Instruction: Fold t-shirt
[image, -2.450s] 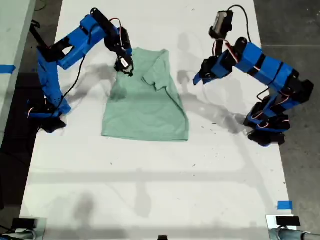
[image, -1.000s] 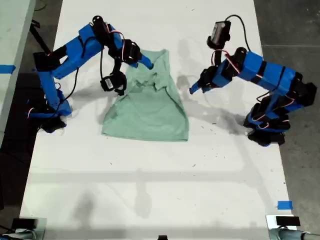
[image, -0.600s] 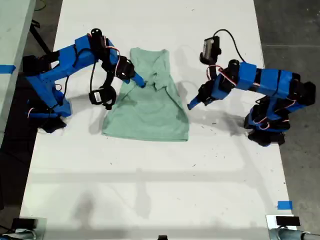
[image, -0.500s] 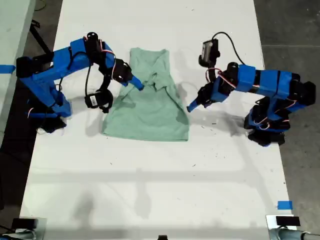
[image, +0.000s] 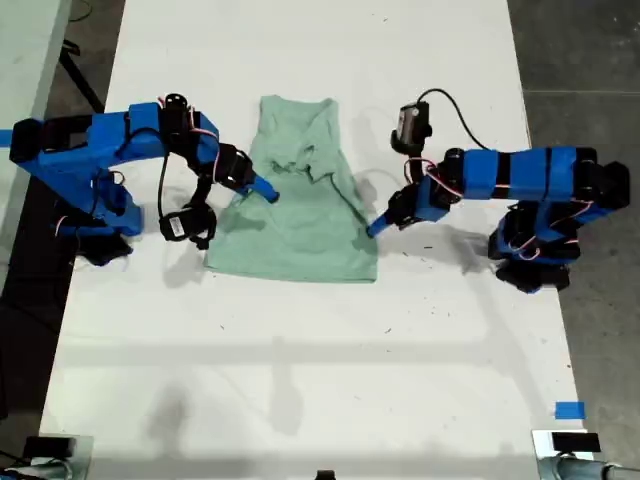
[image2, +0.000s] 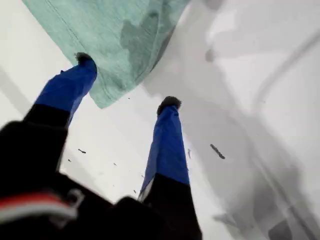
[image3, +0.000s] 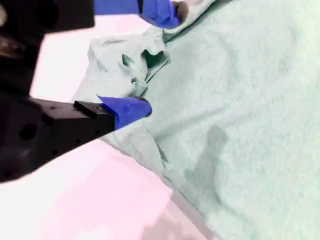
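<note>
Both grippers at the t-shirt (image: 295, 200)
My first gripper (image2: 127, 87) spread at its side edge; my second gripper (image3: 162, 57) spread over its bunched cloth on the white table (image: 300, 380).

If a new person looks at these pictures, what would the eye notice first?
First, the small pale mint-green cloth t-shirt, lying partly folded on the white table between two blue arms. My first end effector is open at the shirt's edge on the exterior view's right; my second end effector is open over its rumpled side on that view's left.
</note>
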